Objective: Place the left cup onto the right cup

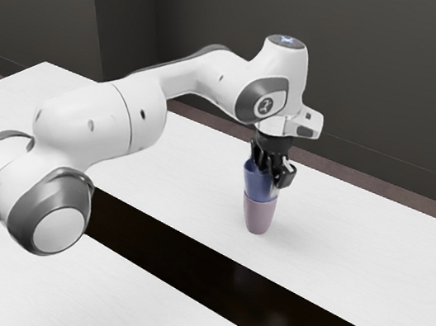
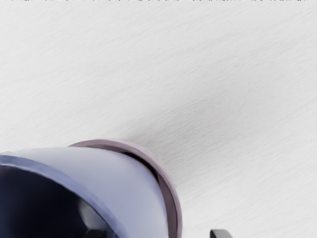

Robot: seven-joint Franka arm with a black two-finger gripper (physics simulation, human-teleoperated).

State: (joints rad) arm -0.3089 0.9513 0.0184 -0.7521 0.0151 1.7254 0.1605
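Item: blue cup (image 1: 256,184), upright, seated in the mauve cup (image 1: 259,216) on the white surface (image 1: 370,255), directly beneath my hand (image 1: 273,171), which is open astride its rim wall, gripping nothing; clear exit judged straight up.

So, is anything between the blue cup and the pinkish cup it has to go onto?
Nothing visible stands between them. The smooth blue tapered cup already sits nested in the mouth of the mauve tapered cup, which stands upright on the white tabletop.
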